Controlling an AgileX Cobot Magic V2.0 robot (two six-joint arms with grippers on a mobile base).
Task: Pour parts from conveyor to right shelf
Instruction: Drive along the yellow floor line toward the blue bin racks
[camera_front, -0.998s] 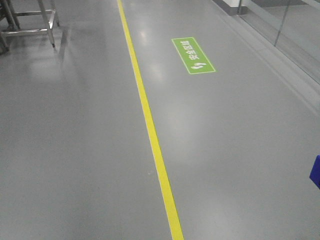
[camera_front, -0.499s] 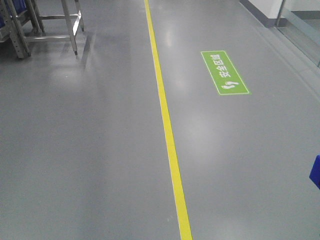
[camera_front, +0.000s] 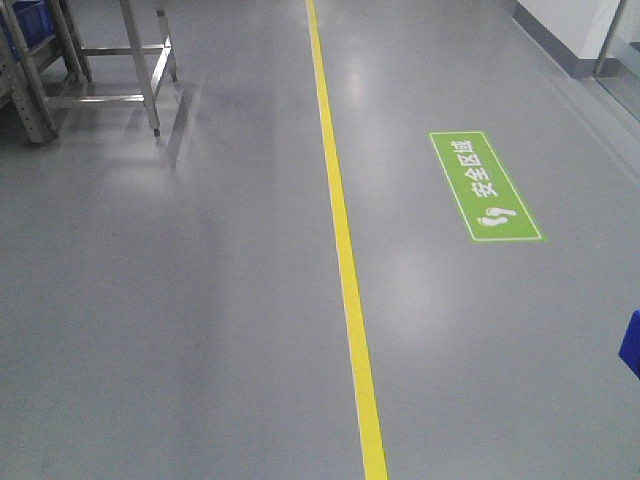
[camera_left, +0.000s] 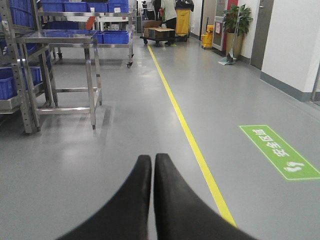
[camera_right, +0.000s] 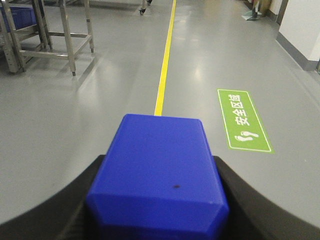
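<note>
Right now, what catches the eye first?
A blue block fills the right wrist view, clamped in the right gripper. A yellow line runs up the grey floor, with a green floor sign to its right. The left gripper is shut, empty.

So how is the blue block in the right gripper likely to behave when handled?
Probably rigid: the blue block shows crisp, undeformed edges inside the right gripper. Its faces look smooth, so it might slip under a light grip. Flat sides suggest it won't roll.
</note>
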